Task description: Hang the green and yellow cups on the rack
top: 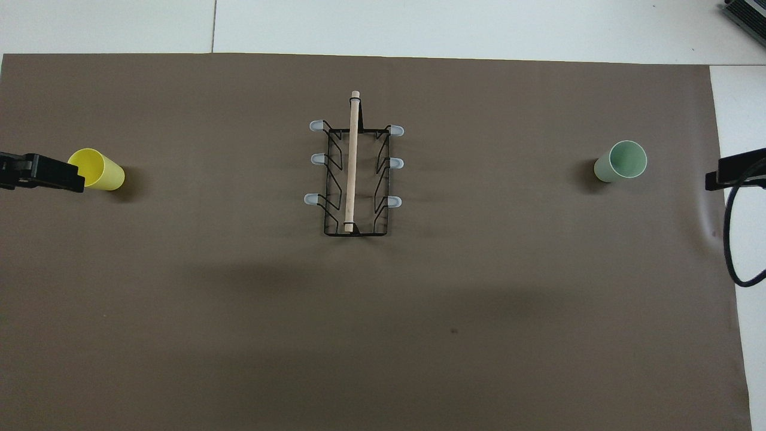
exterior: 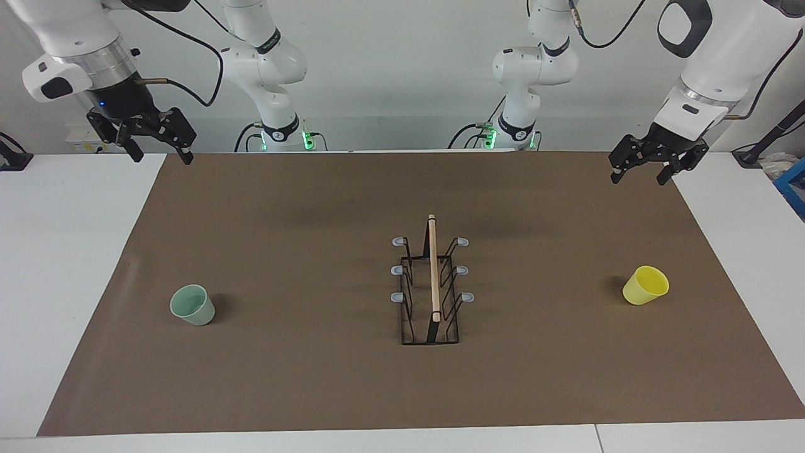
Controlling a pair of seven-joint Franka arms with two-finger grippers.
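The rack (exterior: 433, 277) stands at the middle of the brown mat, a black wire stand with a wooden bar on top; all its grey-capped prongs are bare. It also shows in the overhead view (top: 353, 167). The pale green cup (exterior: 192, 305) (top: 622, 161) stands upright toward the right arm's end. The yellow cup (exterior: 646, 285) (top: 99, 170) stands upright toward the left arm's end. My left gripper (exterior: 639, 175) hangs open and empty in the air over the mat's edge at its own end. My right gripper (exterior: 161, 153) hangs open and empty by the mat's edge at its end.
The brown mat (exterior: 314, 377) covers most of the white table (exterior: 63, 251). A black cable (top: 733, 239) loops down at the right arm's end. A blue box edge (exterior: 793, 189) sits off the mat at the left arm's end.
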